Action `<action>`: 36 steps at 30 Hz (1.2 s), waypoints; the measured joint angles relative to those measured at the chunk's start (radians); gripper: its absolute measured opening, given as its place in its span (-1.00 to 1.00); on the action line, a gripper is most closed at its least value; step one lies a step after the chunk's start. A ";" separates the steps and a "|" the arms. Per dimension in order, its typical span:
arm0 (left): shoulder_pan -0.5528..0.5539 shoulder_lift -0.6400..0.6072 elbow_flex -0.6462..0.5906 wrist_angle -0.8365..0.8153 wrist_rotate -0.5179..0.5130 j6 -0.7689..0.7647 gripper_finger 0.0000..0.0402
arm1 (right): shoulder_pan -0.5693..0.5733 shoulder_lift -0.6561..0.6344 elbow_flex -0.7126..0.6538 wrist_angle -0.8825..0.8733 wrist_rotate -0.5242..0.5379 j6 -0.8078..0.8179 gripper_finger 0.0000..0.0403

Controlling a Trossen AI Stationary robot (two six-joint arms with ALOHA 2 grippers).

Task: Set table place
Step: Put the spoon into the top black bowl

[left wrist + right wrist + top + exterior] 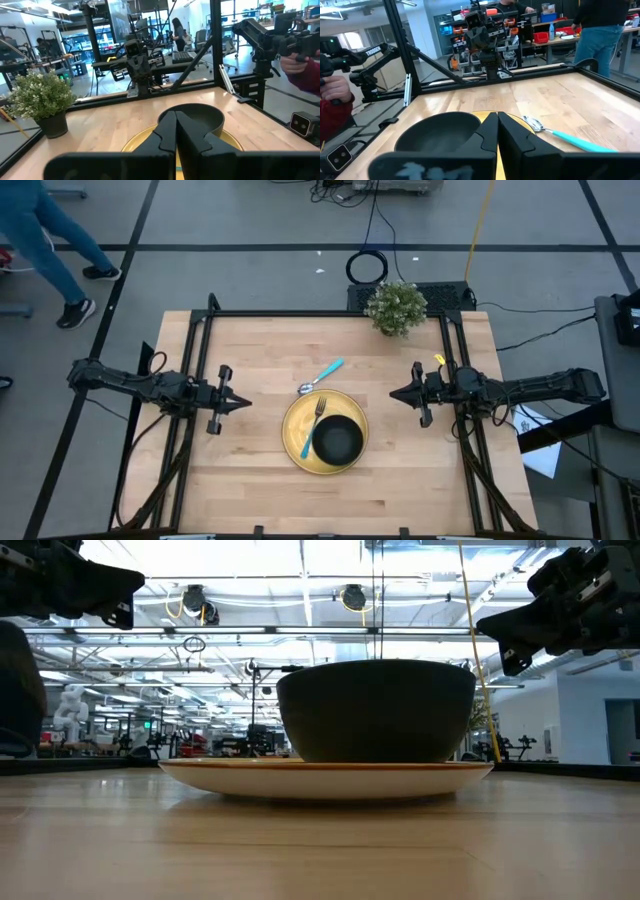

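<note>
Closed end effectors point(243, 403) point(394, 394) either side of the yellow plate point(293, 418).

Robotics lab: rigs, workbenches, cables.

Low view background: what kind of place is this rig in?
Probably a robotics lab or workshop: open ceiling with trusses, workbenches with bins, and other robot arms on black frames beyond the table.
</note>
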State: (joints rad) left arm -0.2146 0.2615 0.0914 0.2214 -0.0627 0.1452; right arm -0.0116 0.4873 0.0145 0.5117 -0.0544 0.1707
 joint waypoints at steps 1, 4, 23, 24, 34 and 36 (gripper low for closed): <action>0.000 0.000 0.000 0.000 0.000 0.000 -0.96 | 0.000 0.000 0.000 0.000 0.000 0.000 -1.00; 0.000 0.000 0.000 0.000 0.000 -0.002 -0.96 | 0.000 0.000 0.000 0.000 -0.001 -0.001 -1.00; 0.000 0.000 0.000 0.015 0.000 -0.026 -0.96 | 0.000 0.000 0.000 0.016 -0.002 0.000 -1.00; 0.000 0.000 0.000 0.015 -0.001 -0.027 -0.96 | 0.000 0.000 0.000 0.015 -0.002 0.000 -1.00; 0.000 0.000 0.000 0.015 -0.001 -0.027 -0.96 | 0.000 0.000 0.000 0.015 -0.002 0.000 -1.00; 0.000 0.000 0.000 0.015 -0.001 -0.027 -0.96 | 0.000 0.000 0.000 0.015 -0.002 0.000 -1.00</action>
State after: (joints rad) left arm -0.2146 0.2615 0.0914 0.2367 -0.0635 0.1177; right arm -0.0113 0.4876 0.0145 0.5265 -0.0566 0.1712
